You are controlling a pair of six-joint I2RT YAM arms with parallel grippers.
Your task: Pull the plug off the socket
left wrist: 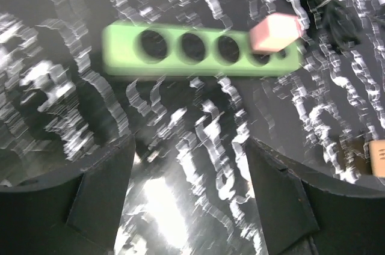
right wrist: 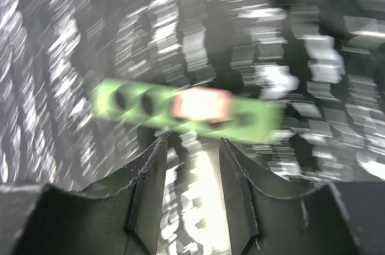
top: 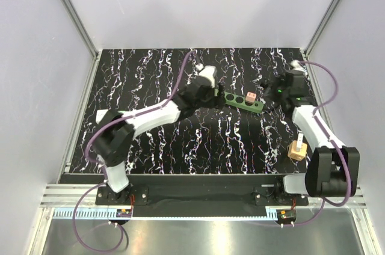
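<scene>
The green power strip (top: 240,102) lies mid-table with a pink plug (top: 250,97) standing in a hole near its right end. My left gripper (top: 218,96) is open and empty just off the strip's left end. My right gripper (top: 272,100) is open and empty just off its right end. In the left wrist view the strip (left wrist: 180,52) and pink plug (left wrist: 274,32) lie ahead of the open gripper (left wrist: 189,165), apart from it. In the blurred right wrist view the strip (right wrist: 120,101) and plug (right wrist: 201,104) sit just beyond the open gripper (right wrist: 192,147).
A tan wooden plug block (top: 296,150) lies on the table beside the right arm; its edge shows in the left wrist view (left wrist: 376,159). The strip's black cord (left wrist: 328,2) bunches past its plug end. The black marbled table (top: 180,147) is walled on three sides.
</scene>
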